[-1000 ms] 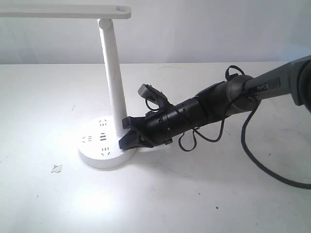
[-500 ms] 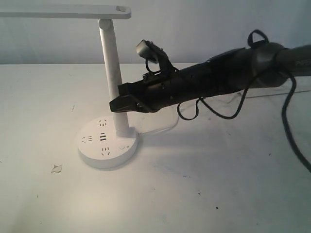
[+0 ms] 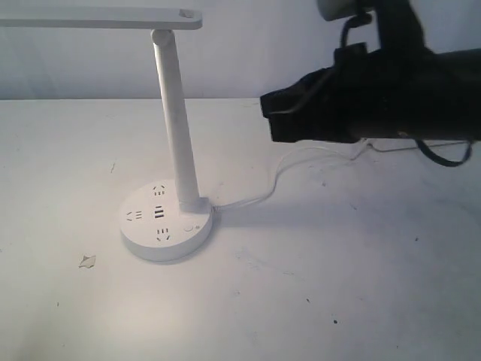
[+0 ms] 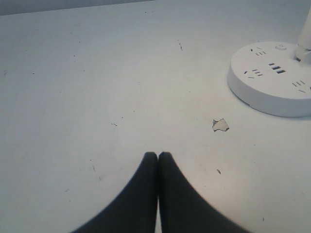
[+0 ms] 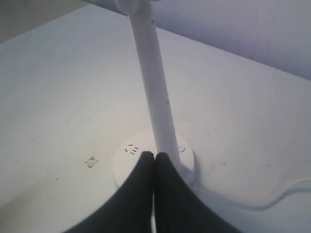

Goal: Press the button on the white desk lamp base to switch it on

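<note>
The white desk lamp base sits left of centre on the table, with its slim stem rising to the flat lamp head. The small round button lies on the base beside the stem's foot, uncovered. My right gripper hangs shut and empty, high up and well to the right of the stem. In the right wrist view its shut tips line up over the base, with the button alongside. My left gripper is shut over bare table, away from the base and button.
A thin white cable runs from the base toward the right rear. A small paper scrap lies on the table left of the base and shows as the scrap in the left wrist view. A pale wall stands behind the table.
My right gripper has risen from the base at the stem's foot and pulled back up and to the right. The button is now uncovered. The left gripper's motion is not shown.
</note>
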{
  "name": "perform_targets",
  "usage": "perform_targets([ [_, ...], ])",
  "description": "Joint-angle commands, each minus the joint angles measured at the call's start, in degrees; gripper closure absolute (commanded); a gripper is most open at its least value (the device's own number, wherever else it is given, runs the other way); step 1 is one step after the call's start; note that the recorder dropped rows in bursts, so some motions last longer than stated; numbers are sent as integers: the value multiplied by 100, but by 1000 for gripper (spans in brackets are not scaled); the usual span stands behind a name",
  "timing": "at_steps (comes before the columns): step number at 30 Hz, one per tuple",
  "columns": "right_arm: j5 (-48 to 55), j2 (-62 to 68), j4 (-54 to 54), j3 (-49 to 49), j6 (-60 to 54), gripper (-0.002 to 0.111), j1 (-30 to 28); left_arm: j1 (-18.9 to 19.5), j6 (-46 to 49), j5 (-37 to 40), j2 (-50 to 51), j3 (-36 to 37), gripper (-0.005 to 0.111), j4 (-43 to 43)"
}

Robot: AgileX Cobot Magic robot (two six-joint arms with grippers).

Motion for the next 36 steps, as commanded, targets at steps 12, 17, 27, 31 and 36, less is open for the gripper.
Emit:
perform_targets([
  [12,-112,-2618,-53,340,-28,108,-18,13,0,-14,6,11,107,-26],
  [17,-135,-3122,-128,557,-17,108,-18,13,0,-14,6,11,107,-26],
  [27,-946,-3944,-3563,1831,4966,108,-18,13,0,-14,6,11,107,-26],
  [31,-1310,-4344,-6216,2361,8456,108,-18,13,0,-14,6,11,107,-26],
  [36,-1596,-5104,-6732,3275,7815,108,-18,13,0,-14,6,11,107,-26],
])
